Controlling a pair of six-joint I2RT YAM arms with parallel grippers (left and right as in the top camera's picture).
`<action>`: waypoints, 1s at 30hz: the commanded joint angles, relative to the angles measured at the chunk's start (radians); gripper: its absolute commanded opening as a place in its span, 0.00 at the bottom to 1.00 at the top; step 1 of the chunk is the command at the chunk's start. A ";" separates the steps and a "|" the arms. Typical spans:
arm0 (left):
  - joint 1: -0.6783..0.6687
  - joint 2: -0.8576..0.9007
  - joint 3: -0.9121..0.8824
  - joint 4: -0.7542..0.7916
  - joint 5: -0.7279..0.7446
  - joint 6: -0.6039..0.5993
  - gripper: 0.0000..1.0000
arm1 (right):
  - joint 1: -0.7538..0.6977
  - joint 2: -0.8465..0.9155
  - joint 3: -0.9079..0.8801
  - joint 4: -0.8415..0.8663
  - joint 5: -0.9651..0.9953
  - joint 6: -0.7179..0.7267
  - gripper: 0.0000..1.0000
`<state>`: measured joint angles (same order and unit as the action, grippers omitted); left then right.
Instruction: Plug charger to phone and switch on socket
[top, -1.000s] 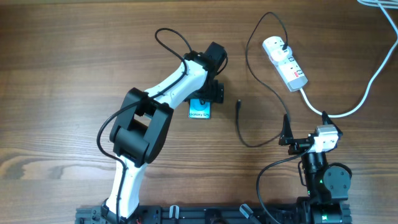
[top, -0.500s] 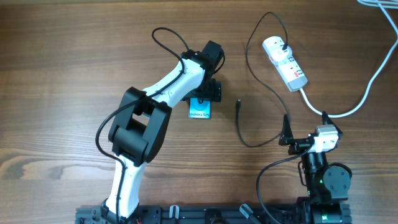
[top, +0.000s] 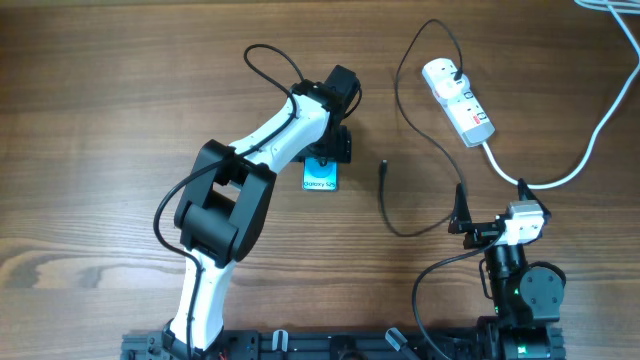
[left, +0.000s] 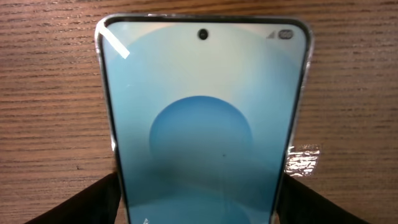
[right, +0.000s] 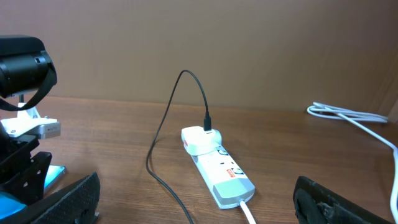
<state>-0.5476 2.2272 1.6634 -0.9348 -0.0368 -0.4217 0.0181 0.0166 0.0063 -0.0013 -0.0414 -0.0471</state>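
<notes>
We see left jaws straddling phone (left: 202, 124) flat on counter (top: 90, 110), likely to steady it; pinch uncertain. Right jaws spread, idle. Charger tip (top: 384, 168) loose near phone, socket (top: 458, 100) beyond.

Cannot see most of the phone (top: 321, 181) overhead: only the text-strip end clears the left gripper (top: 325, 158). In left wrist view, loses the phone's lower end and most of both fingers (left: 81, 202) past the bottom edge; possibly touching, unconfirmed. Cannot resolve plug detail on the charger (top: 384, 170).

Overhead downward; left wrist close above phone (left: 202, 124)
</notes>
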 joint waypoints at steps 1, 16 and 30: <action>0.008 0.066 -0.023 0.000 -0.013 -0.001 0.75 | 0.000 0.000 -0.001 0.002 -0.004 -0.005 1.00; 0.008 0.051 -0.020 -0.027 -0.005 -0.002 0.69 | 0.000 0.000 -0.001 0.002 -0.004 -0.005 1.00; 0.008 -0.055 -0.020 -0.055 -0.005 -0.005 0.69 | 0.000 0.000 -0.001 0.002 -0.004 -0.005 1.00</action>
<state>-0.5446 2.2189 1.6623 -0.9764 -0.0288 -0.4240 0.0181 0.0166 0.0063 -0.0013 -0.0414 -0.0471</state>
